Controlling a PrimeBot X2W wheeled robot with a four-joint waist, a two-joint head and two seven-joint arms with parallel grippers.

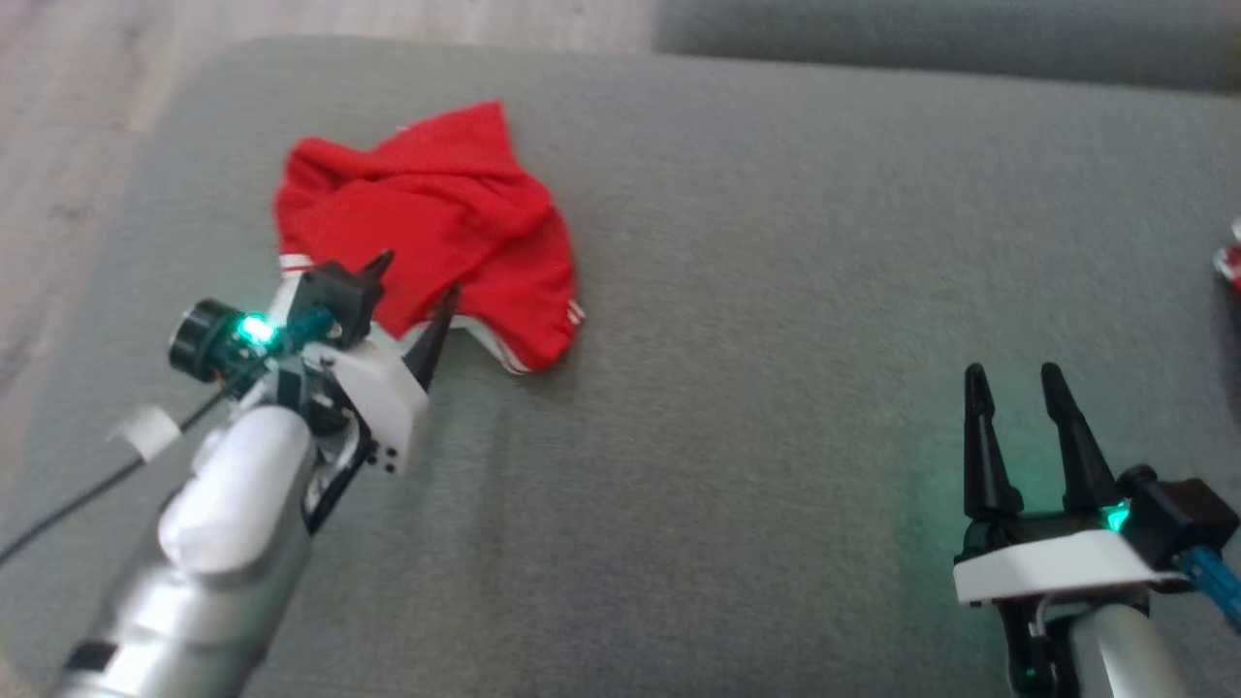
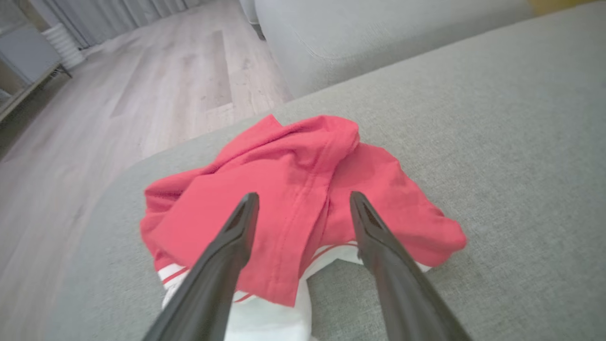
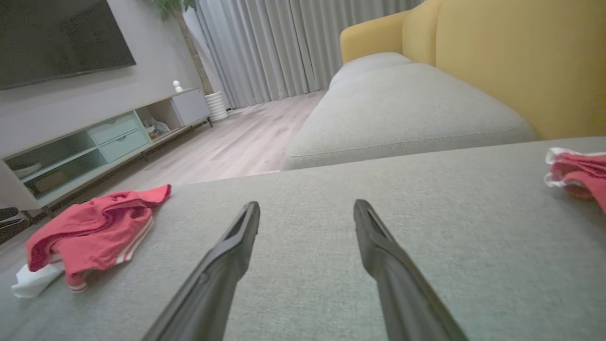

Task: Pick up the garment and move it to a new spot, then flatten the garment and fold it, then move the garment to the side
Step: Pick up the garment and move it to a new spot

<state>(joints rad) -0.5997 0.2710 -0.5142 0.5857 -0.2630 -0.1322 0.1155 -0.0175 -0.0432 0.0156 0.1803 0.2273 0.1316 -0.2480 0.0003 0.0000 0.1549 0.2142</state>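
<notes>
A crumpled red garment [image 1: 436,223] with white trim lies in a heap near the left end of the grey couch cushion [image 1: 776,339]. My left gripper [image 1: 417,281] hovers over its near edge, open, one finger on each side of a fold. In the left wrist view the garment [image 2: 293,189] lies just beyond the spread fingers [image 2: 236,237] of the left gripper [image 2: 303,201]. My right gripper [image 1: 1013,383] is open over bare cushion at the lower right, far from the cloth. The right wrist view shows the garment [image 3: 90,232] at far left and my right gripper [image 3: 307,208] with nothing between its fingers.
Another red and white cloth [image 1: 1229,262] lies at the cushion's right edge, also the cloth [image 3: 577,175] in the right wrist view. Wooden floor [image 2: 118,118] drops off past the cushion's left end. A second grey cushion [image 3: 402,109] and yellow backrest [image 3: 511,57] lie beyond.
</notes>
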